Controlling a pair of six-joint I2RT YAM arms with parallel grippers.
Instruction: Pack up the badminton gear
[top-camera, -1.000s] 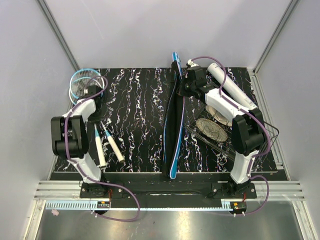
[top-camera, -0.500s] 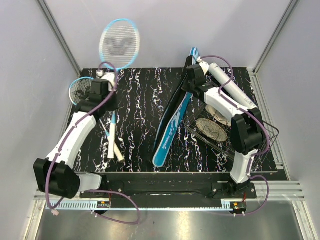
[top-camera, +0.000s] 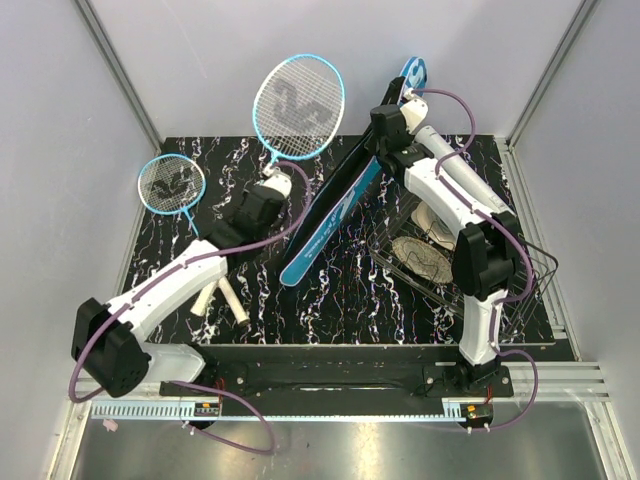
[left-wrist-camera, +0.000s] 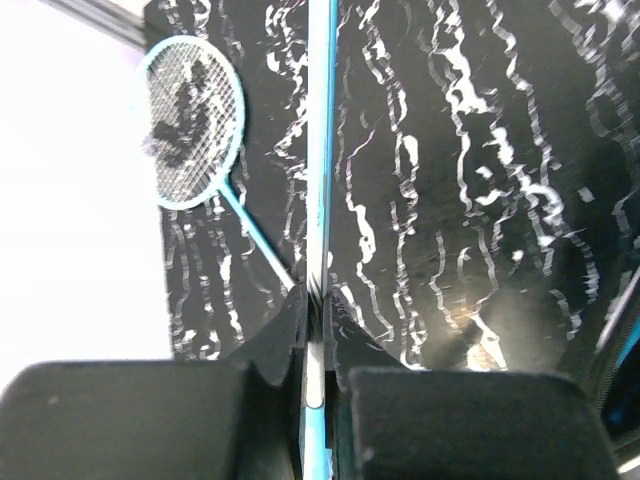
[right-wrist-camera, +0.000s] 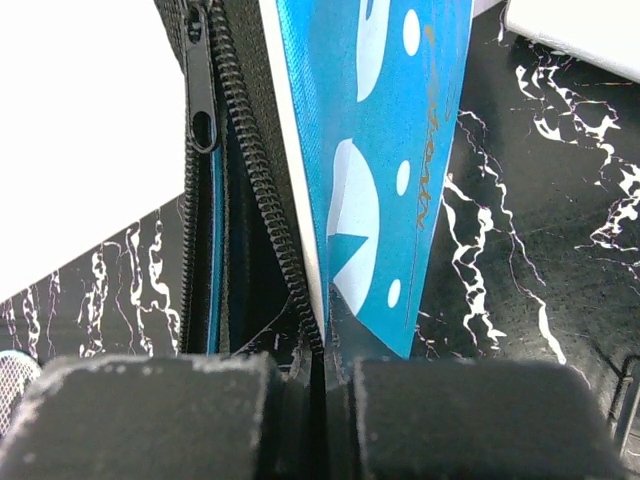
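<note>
top external: our left claw (top-camera: 272, 183) pinches the racket (top-camera: 298, 105) by its thin stick, light and stiff we think; our right claw (top-camera: 390, 110) pinches the floppy cover (top-camera: 330, 225).

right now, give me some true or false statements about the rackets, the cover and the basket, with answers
1. The left end effector is shut on the shaft of the held racket. True.
2. Both rackets lie on the table. False: the held racket is raised; only the other racket lies on the table.
3. The right end effector grips the blue cover. True.
4. The cover is zipped closed. False: its zipper is open.
5. The basket is empty. False: the wire basket holds woven discs.
</note>
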